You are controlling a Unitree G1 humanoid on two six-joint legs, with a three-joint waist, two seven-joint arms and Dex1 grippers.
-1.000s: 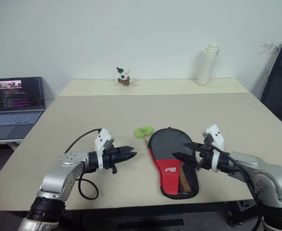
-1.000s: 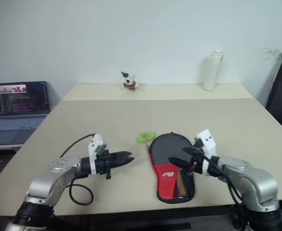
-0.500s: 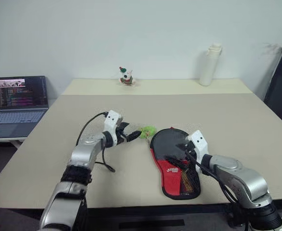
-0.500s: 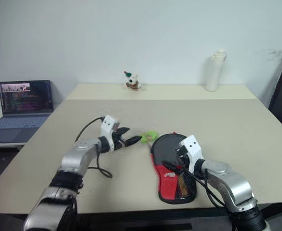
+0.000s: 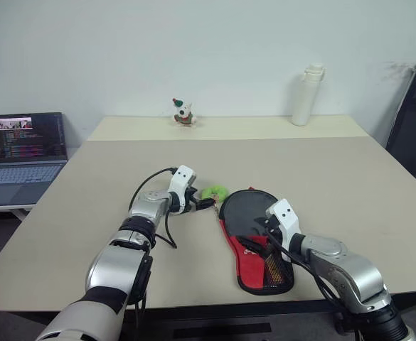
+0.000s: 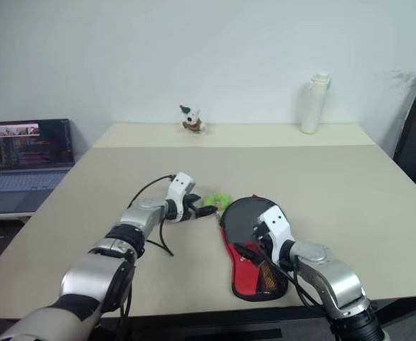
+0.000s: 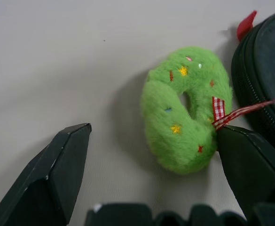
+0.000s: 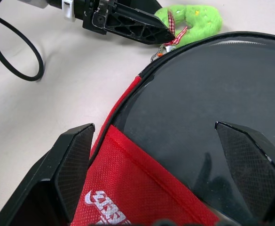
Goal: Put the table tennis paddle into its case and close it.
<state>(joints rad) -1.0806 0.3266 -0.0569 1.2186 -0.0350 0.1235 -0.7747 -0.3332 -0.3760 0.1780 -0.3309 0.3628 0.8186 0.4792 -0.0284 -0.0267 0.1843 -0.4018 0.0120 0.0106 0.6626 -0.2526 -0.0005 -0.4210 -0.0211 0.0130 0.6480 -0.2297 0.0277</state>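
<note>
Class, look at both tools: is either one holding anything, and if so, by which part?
Nothing is held. The left tool stands open around the green plush ring; the right tool is open over the case.

Black-and-red case (image 8: 184, 141); green speckled plush ring (image 7: 186, 108).

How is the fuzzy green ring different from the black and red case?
The green ring is small, fuzzy and bright green with coloured specks; the case is much bigger, smooth fabric, black with a red panel and white logo. The ring has a hole through its middle; the case is a flat paddle shape. The open left claw straddles the ring; the open right claw is over the case. Both lie flat on the table, side by side.
</note>
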